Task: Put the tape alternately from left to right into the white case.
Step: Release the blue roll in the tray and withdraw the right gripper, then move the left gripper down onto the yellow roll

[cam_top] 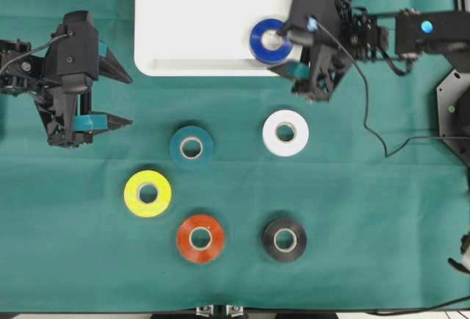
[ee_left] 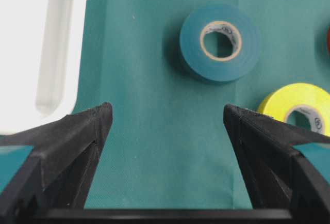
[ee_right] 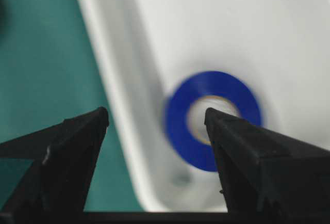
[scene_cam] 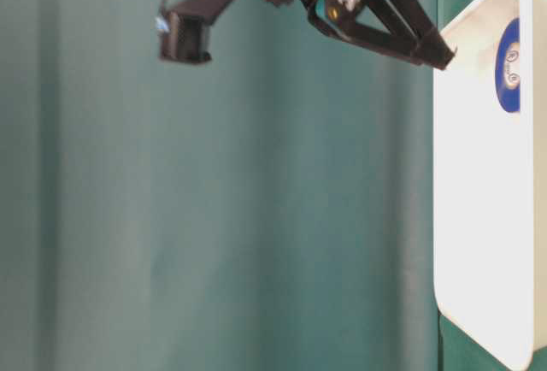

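One roll [cam_top: 269, 40] lies in the case [cam_top: 191, 18] (five [cam_top: 192, 145] outside).

Blue roll [cam_top: 269, 40] lies flat in the white tray [cam_top: 198, 18], top centre; teal [cam_top: 192, 146], white [cam_top: 286, 133], yellow [cam_top: 147, 193], red-orange [cam_top: 200, 238] and black [cam_top: 284, 239] rolls lie below

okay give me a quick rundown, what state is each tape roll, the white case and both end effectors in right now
blue roll: flat in the white case
white case: holds only the blue roll
teal roll, white roll, yellow roll, red-orange roll, black roll: flat on cloth
left end effector: open, empty
right end effector: open, empty, above the blue roll
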Robot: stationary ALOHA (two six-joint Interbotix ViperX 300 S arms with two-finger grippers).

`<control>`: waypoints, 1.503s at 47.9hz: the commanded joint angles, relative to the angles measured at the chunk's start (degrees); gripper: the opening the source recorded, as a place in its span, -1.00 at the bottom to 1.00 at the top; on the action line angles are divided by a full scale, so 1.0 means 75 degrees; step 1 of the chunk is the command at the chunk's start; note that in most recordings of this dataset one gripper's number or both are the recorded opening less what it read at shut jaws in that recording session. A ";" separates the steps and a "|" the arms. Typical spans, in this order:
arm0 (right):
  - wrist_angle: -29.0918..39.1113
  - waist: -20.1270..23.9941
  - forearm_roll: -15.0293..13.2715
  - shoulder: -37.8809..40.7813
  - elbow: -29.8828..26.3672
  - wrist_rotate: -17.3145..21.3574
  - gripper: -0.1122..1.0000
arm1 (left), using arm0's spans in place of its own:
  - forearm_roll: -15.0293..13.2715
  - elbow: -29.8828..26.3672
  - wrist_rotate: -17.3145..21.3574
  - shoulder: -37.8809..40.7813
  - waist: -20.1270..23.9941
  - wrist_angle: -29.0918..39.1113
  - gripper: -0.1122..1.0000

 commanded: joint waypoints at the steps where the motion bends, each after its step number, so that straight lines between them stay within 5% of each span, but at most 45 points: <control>1: -0.0445 0.0199 -0.0023 -0.0305 0.0082 0.0000 0.67 | 0.0012 -0.0141 0.0000 -0.0047 0.0012 -0.0047 0.23; 35: -0.1840 0.1559 -0.0012 -0.0551 0.0996 0.0012 0.67 | 0.0012 -0.0129 0.0000 -0.0047 0.0023 -0.0094 0.23; 46: -0.2531 0.1617 -0.0012 -0.0551 0.1254 0.0023 0.67 | 0.0012 -0.0117 -0.0023 -0.0047 0.0023 -0.0105 0.23; 72: -0.2543 0.1617 -0.0012 -0.0410 0.1184 0.0023 0.67 | 0.0000 -0.0082 -0.0246 -0.0035 -0.0340 -0.0176 0.23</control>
